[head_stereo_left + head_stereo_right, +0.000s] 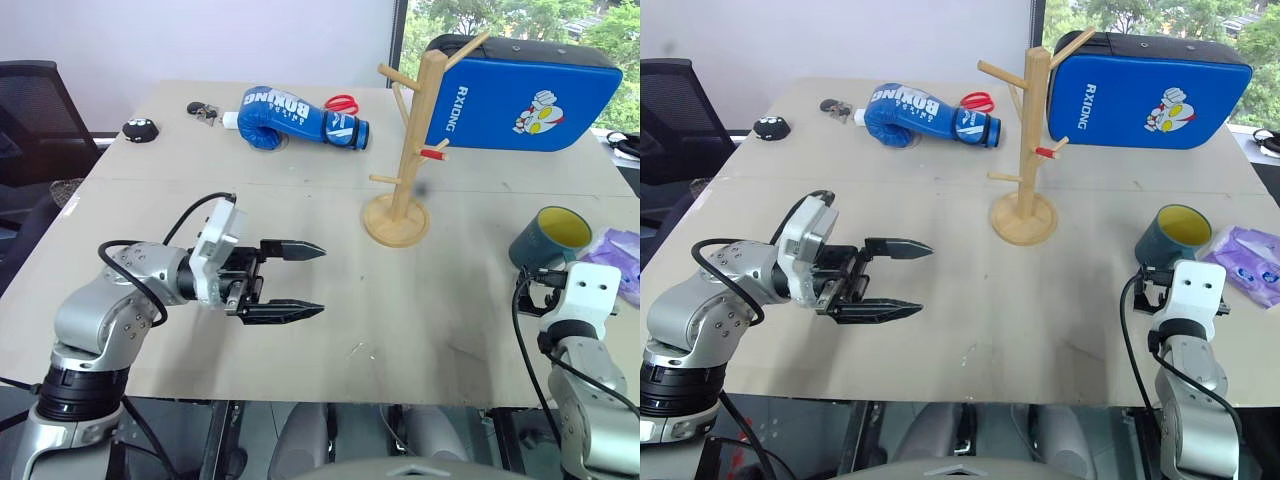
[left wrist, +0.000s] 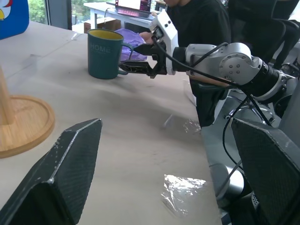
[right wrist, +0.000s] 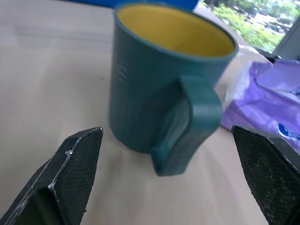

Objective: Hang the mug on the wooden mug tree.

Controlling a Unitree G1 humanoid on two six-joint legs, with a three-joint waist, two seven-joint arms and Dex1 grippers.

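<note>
My right gripper [image 3: 159,183], fingers spread wide, faces the mug [image 3: 159,89] standing upright on the table [image 1: 300,200], handle toward me; rigid, glazed, probably slippery and breakable, best pinched at the handle. Left gripper [image 1: 300,281] hovers spread, empty.

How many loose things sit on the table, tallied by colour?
Blue: 3 (mug, boxing glove, kick pad)
Wood: 1 (mug tree)
Red: 1 (scissors)
Purple: 1 (packet)
Black: 2 (small round thing, small dark bundle)
Total: 8
</note>
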